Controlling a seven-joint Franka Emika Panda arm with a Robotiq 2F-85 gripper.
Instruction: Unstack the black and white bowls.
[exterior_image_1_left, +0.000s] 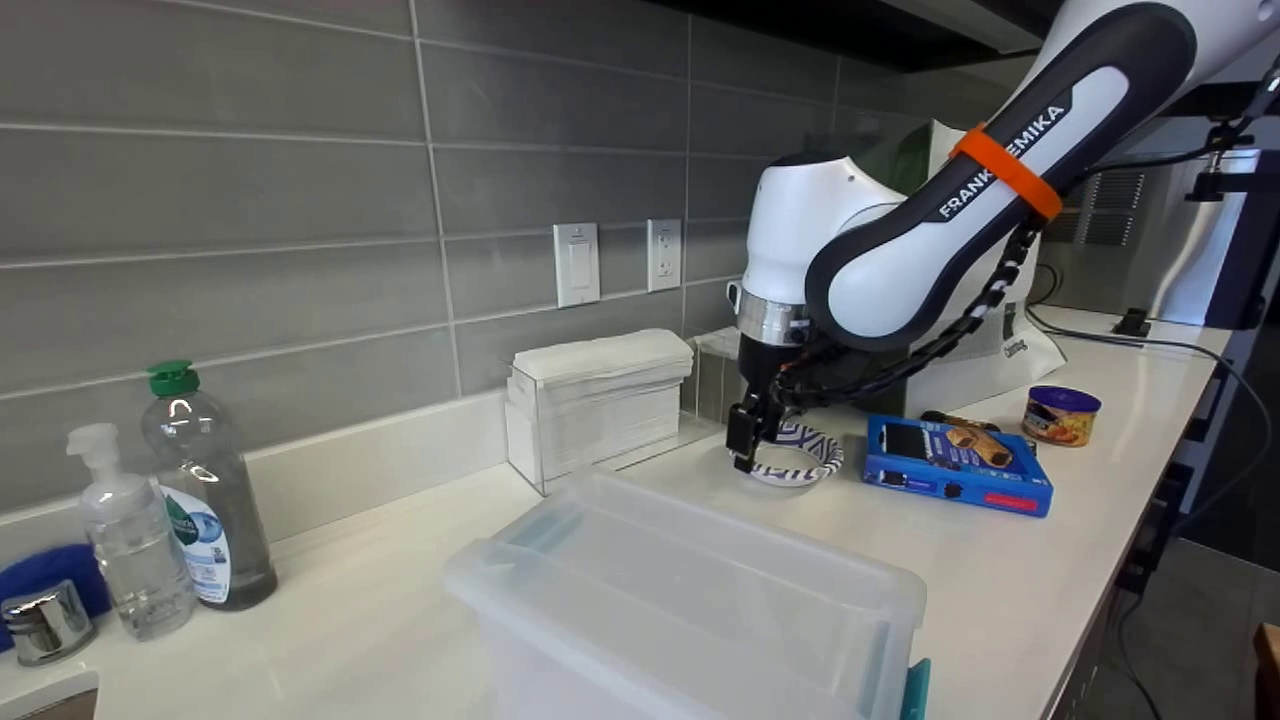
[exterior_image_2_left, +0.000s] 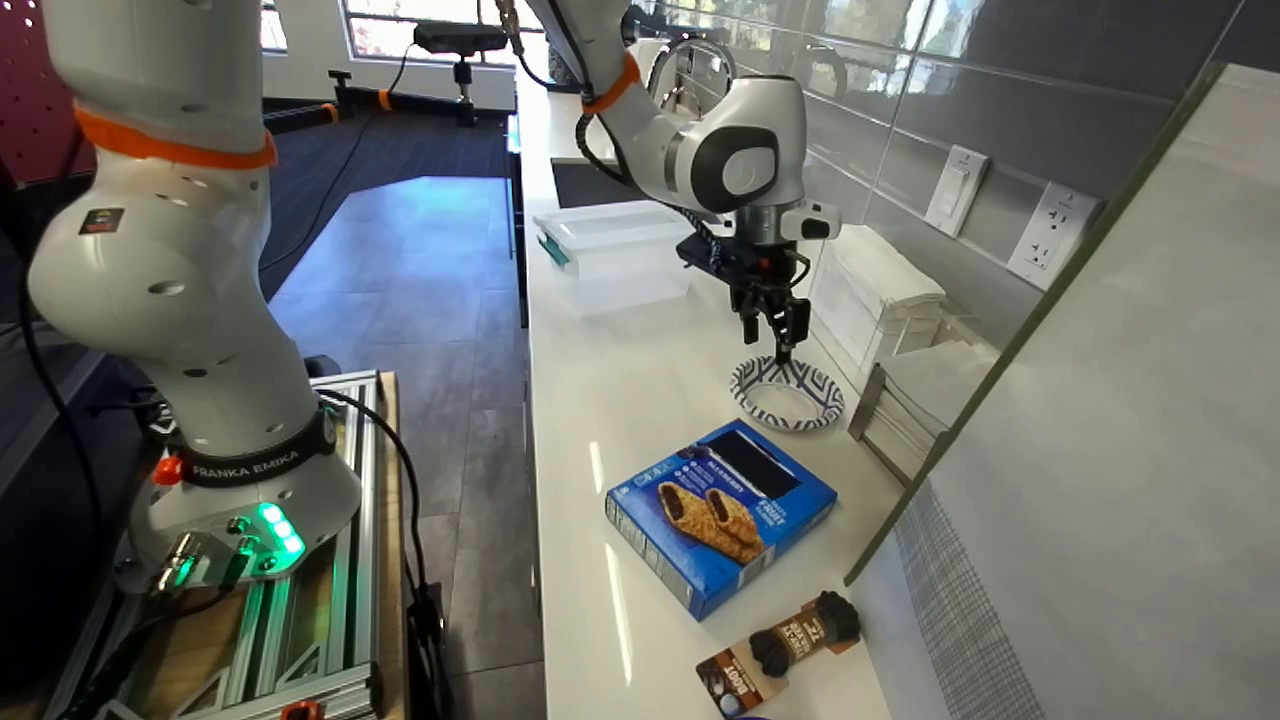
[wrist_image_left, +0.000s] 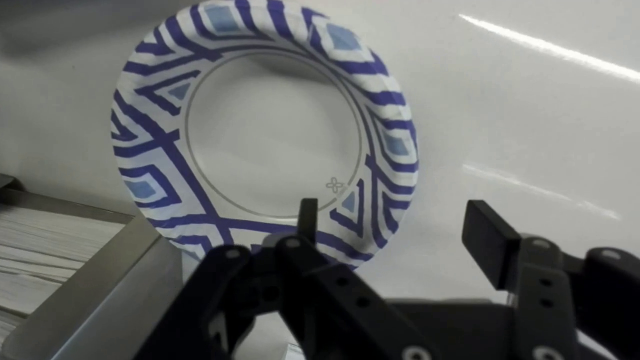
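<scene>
In an exterior view the arm (exterior_image_1_left: 900, 265) slants down to an upright wrist (exterior_image_1_left: 792, 230); beneath it the black hand (wrist_image_left: 396, 232) points downward, fingers (wrist_image_left: 489, 245) spread well apart.

Glare streaks the table (wrist_image_left: 505, 120) near the bowl (wrist_image_left: 272, 135), soft shadow opposite, and a window (exterior_image_2_left: 380, 28) blazes far beyond!

The bowl (wrist_image_left: 272, 132) looks papery, the counter (exterior_image_2_left: 640, 375) smooth and glossy.
</scene>
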